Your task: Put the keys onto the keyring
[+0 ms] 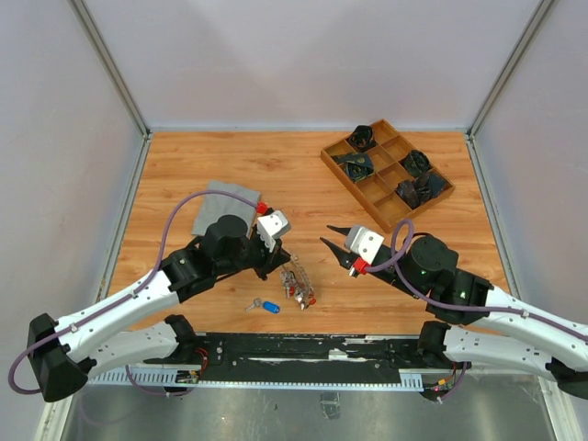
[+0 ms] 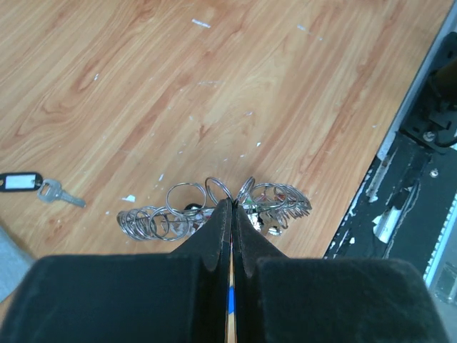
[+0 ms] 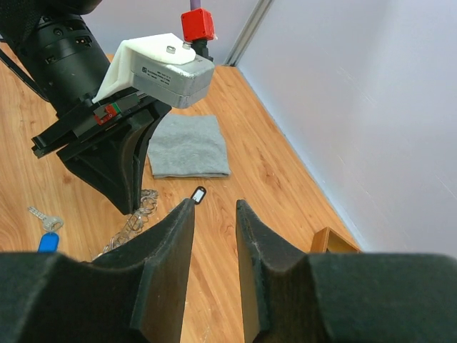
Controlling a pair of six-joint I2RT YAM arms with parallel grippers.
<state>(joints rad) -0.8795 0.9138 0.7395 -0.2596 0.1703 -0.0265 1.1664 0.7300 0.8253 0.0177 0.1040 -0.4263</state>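
Two arms meet over a wooden table (image 1: 184, 165) boxed in by pale grey walls (image 1: 294, 55) on three sides. A black rail (image 1: 303, 347) with chipped paint runs along the bottom of the overhead view. In the left wrist view, the boards are scuffed and flecked with white specks.

The left gripper (image 1: 283, 265) points mostly sideways just left of centre. Its fingers (image 2: 218, 236) are clenched together with the tips pinching into the keyring (image 2: 178, 214). The keyring hangs in the air as a tangle of silver loops spreading to both sides of the tips. The overhead view shows it low in the middle (image 1: 297, 285).

A key with a blue tag (image 1: 265, 306) lies apart, just lower left of the ring.

The right gripper (image 1: 328, 236) hangs right of centre, well clear of the ring. Its fingers (image 3: 171, 243) are spread with nothing between them.

A grey cloth (image 1: 223, 209) lies flat to the upper left. A wooden tray (image 1: 367, 188) of dark items sits at the upper right.
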